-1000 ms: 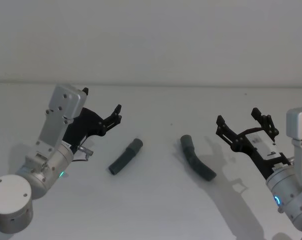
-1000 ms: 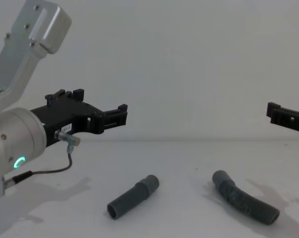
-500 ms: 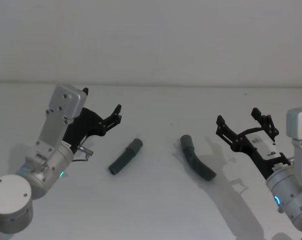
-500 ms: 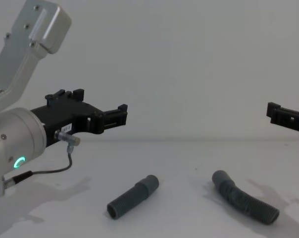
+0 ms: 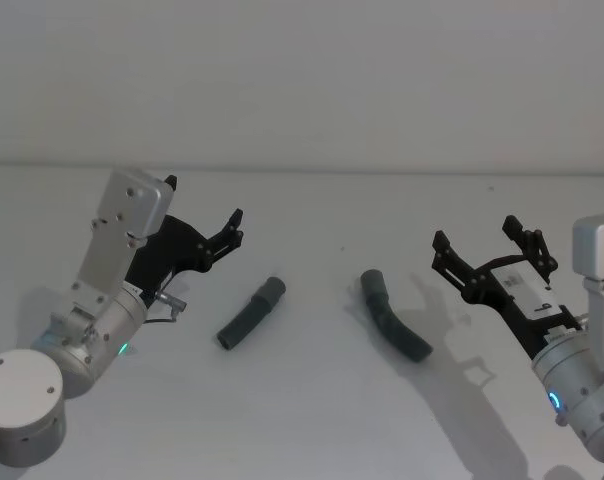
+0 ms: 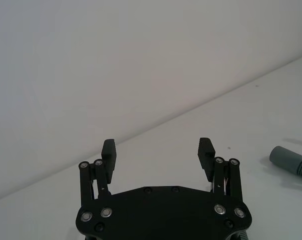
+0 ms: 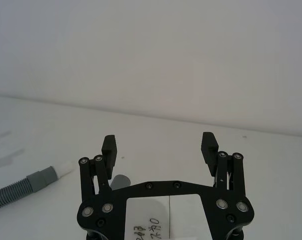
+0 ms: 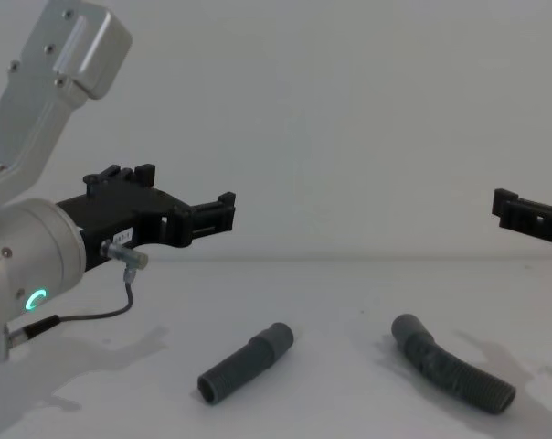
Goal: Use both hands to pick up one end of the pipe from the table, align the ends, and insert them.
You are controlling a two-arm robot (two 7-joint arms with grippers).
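Observation:
The pipe lies in two dark grey pieces on the white table (image 5: 312,410). The straight tube (image 5: 252,312) is on the left, and its cuffed end (image 7: 66,169) points away from me. The curved corrugated hose (image 5: 394,318) lies to its right, cuff (image 5: 372,281) at the far end. My left gripper (image 5: 204,207) hovers open, up and left of the tube, touching nothing. My right gripper (image 5: 477,235) hovers open to the right of the hose, also empty. From the side, the tube (image 8: 244,363) and hose (image 8: 450,366) sit apart, below both grippers.
A plain white wall rises behind the table's far edge (image 5: 382,172). A thin cable (image 8: 93,315) loops under my left wrist. A smooth grey pipe end (image 6: 290,162) shows at the edge of the left wrist view; I cannot tell which piece it is.

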